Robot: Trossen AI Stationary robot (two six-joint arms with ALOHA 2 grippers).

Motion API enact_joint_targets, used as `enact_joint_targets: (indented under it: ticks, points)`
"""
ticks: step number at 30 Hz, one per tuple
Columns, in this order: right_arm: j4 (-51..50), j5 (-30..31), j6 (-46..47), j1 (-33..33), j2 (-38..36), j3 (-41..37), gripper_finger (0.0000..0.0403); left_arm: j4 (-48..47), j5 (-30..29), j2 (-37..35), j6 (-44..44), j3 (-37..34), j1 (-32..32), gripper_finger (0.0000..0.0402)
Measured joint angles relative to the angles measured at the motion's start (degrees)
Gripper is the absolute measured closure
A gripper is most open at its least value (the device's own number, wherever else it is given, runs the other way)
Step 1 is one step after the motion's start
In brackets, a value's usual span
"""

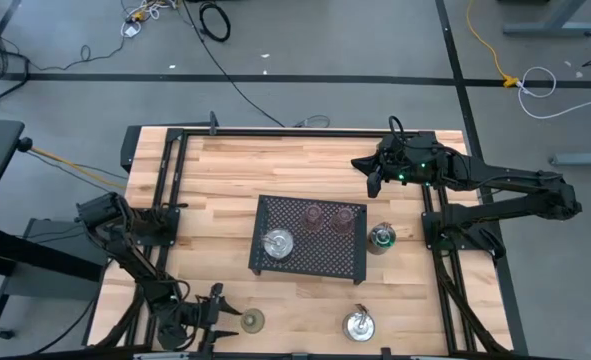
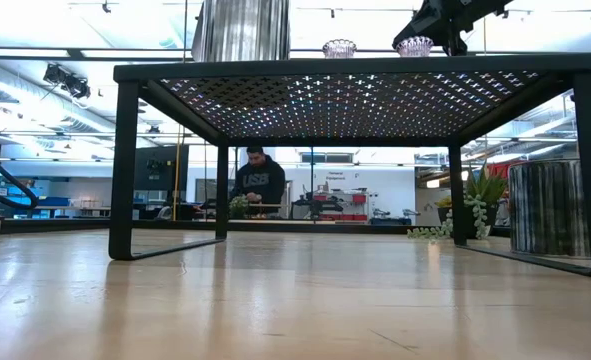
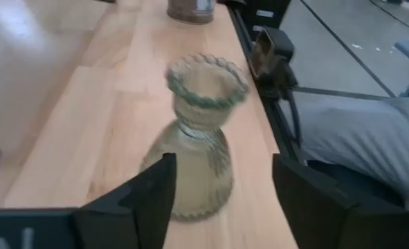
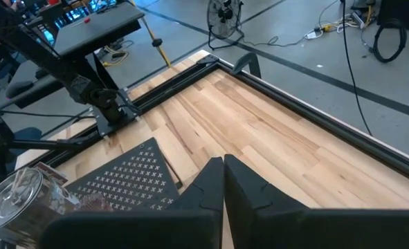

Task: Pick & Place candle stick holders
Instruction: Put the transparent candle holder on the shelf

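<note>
Desk: pale wood desk (image 1: 225, 170), a black perforated tray (image 1: 310, 240) at its middle.
Olive-green holder (image 3: 197, 138): stood upright at the near left edge, just beyond the parted fingers (image 3: 145, 200) of the left hand (image 1: 220, 320), ungripped.
Right hand (image 1: 373, 180): closed on nothing, held above the far right.

Wooden table (image 1: 225, 165), black tray (image 1: 309, 262), holders, plant (image 1: 382, 238)

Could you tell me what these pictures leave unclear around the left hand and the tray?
- Olive-green holder: blurred in the left wrist view, so whether the left hand, fingers apart before it, touches it is unclear.
- Two pink holders: small in the high view; in the low view the tray hides their bases.
- Silver holder on the tray: top cut off by the low view's edge.
</note>
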Motion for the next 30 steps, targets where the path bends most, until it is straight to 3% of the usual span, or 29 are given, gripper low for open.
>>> enact_joint_targets:
  ticks: [7,19,30]
  points:
    - [-0.01,0.0,-0.02,0.0,0.0,0.0,0.0389,0.39,-1.65,-0.02,0.78,0.0,3.13,0.0125]
    - [0.0,0.0,-0.04,0.02,0.0,0.0,0.0389,6.14,3.05,-0.02,7.73,0.0,6.54,0.0133]
    - [0.0,0.0,-0.04,0.0,0.0,0.0,0.0389,6.09,5.02,-0.02,7.84,0.0,8.19,0.0133]
